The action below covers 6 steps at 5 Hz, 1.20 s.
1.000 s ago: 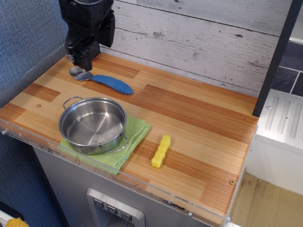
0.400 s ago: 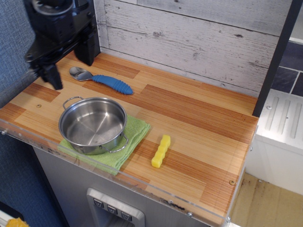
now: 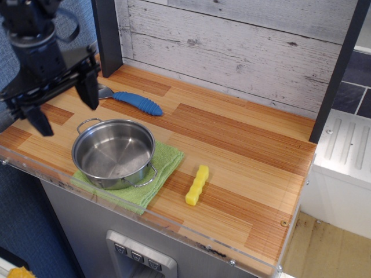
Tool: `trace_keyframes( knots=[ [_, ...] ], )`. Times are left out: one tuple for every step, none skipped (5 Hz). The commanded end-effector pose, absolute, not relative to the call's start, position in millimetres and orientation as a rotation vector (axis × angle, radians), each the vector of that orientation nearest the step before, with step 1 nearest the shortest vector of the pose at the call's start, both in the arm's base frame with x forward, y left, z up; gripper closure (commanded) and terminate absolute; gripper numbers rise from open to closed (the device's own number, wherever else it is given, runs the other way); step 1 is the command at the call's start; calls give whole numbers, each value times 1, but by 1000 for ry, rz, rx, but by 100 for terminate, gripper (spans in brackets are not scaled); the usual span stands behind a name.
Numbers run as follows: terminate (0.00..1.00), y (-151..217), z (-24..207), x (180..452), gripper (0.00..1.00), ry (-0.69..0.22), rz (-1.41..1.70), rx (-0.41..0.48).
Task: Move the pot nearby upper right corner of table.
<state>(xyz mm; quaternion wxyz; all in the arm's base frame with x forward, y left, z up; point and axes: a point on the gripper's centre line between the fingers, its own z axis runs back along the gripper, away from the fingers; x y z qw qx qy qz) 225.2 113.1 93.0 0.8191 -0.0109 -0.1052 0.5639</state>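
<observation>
The shiny steel pot (image 3: 113, 152) with two wire loop handles sits on a green cloth (image 3: 155, 176) near the front left of the wooden table (image 3: 243, 150). My gripper (image 3: 64, 107) is open, its two black fingers spread wide. It hangs at the left edge of the table, above and to the left of the pot, not touching it. The pot is empty.
A spoon with a blue handle (image 3: 136, 103) lies behind the pot, its bowl partly hidden by my right finger (image 3: 88, 87). A yellow block (image 3: 197, 185) lies right of the cloth. A dark post (image 3: 107, 35) stands at the back left, another at the right (image 3: 339, 69).
My gripper has swung from the back left, over the spoon, forward and left toward the table's left edge. It has lowered and stayed wide open. The pot, cloth, spoon and block have not moved.
</observation>
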Motion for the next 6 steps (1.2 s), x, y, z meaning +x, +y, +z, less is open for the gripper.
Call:
trace_keyframes(
  knots=[
    [0, 118, 77, 226, 0, -193, 1070, -46],
    [0, 119, 71, 224, 0, -185, 1024, -89],
    [0, 117, 59, 226, 0, -168, 989, -101],
    [0, 116, 50, 230, 0, -178, 943, -124],
    [0, 114, 37, 233, 0, -184, 902, -137],
    [0, 116, 32, 235, 0, -199, 898, -158]
  ],
)
